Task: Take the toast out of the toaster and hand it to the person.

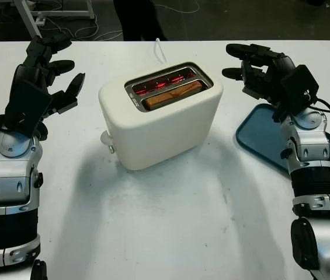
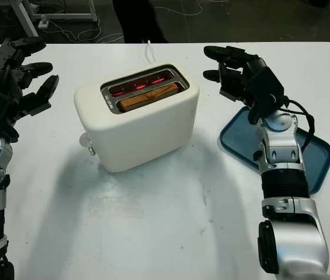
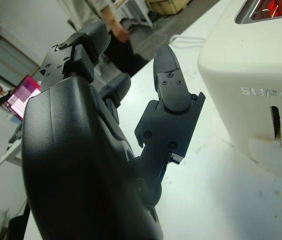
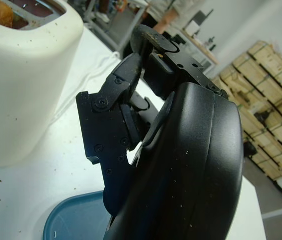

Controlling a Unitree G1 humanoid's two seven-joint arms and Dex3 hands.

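Toast (image 1: pixel 172 94): one browned slice stands on edge in the front slot of the toaster (image 1: pixel 162 125), only its top edge showing at about rim level.
Toaster: a cream two-slot body in the middle of the white bench (image 1: pixel 170 221), its lever (image 1: pixel 107 139) on the end facing the left hand; the heating elements in the slots glow red.
Handling: the slice is judged light, dry and stiff, yet brittle, so a hard pinch would likely crack or crumble it; it is probably hot, as is the slot rim.
Where to hold: the exposed top edge, pinched across its two flat faces near the middle and lifted straight up so it does not catch on the slot walls.
Right hand (image 1: pixel 257 63): open and holding nothing, raised just beside the toaster's right end, above the far corner of a blue tray (image 1: pixel 264 137).
Left hand (image 1: pixel 48 73): open and empty, raised to the left of the toaster, clear of it.
Person (image 1: pixel 138 17): dark-clad legs stand beyond the far edge of the bench, behind the toaster.
Risk: little of the slice stands proud, so fingertips may touch hot metal.
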